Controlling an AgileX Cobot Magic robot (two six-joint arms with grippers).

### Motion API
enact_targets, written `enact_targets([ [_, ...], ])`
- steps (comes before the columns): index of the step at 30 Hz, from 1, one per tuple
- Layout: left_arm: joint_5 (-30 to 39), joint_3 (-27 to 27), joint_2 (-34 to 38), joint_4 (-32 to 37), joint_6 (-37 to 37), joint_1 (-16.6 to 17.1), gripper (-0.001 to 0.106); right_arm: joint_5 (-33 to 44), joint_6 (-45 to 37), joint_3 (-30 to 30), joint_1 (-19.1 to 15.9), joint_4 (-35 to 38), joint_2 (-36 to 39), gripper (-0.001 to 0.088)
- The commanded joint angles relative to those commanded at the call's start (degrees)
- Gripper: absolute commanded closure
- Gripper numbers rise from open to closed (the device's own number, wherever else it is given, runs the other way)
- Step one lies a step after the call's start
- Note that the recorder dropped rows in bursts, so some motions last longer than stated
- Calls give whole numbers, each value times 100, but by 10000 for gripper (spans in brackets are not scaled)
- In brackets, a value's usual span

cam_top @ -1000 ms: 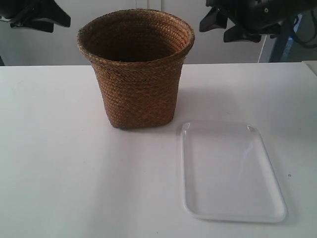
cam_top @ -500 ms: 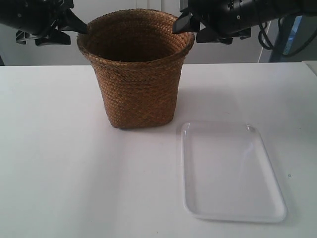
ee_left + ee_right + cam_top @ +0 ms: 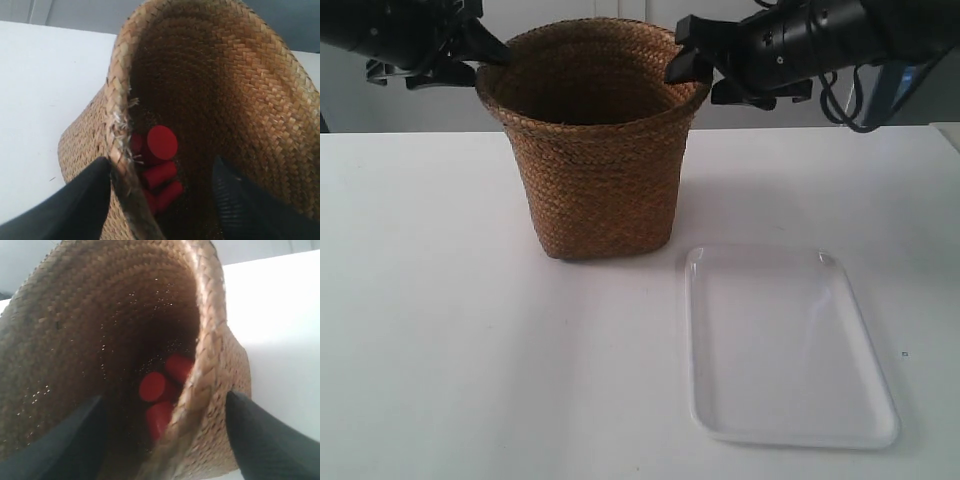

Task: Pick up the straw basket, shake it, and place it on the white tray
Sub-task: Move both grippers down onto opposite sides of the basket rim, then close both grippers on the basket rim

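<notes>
Now L gripper (image 3: 161, 172) and R gripper (image 3: 165, 401), jaws wide, holding nothing, straddle the brown braided-straw basket (image 3: 600, 180) rim; weak pinch & it may slip, red round pegs (image 3: 159, 165) spill.

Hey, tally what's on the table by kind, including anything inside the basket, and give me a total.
Brown braided-straw basket: 1
Glossy white plastic rectangular tray: 1
Red cylinders inside the basket: 3 clearly visible, more may be hidden
Total: at least 5
</notes>
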Motion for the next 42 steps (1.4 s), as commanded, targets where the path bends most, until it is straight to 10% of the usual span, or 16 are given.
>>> enact_targets([
  [14, -157, 0, 479, 207, 9, -195, 422, 268, -41, -573, 52, 125, 1125, 234],
  [17, -293, 0, 543, 241, 9, -228, 502, 439, -29, -711, 92, 166, 1293, 473],
  [20, -99, 0, 543, 186, 9, -228, 972, 632, 100, -726, 92, 206, 1105, 868],
  [36, -322, 975, -1048, 403, 829, -569, 1053, 982, 999, 278, 234, -1487, -766, 868],
  [42, -1268, 1907, -1775, -146, 1233, -798, 1053, -216, 999, 1318, 718, -1503, -1702, 868],
])
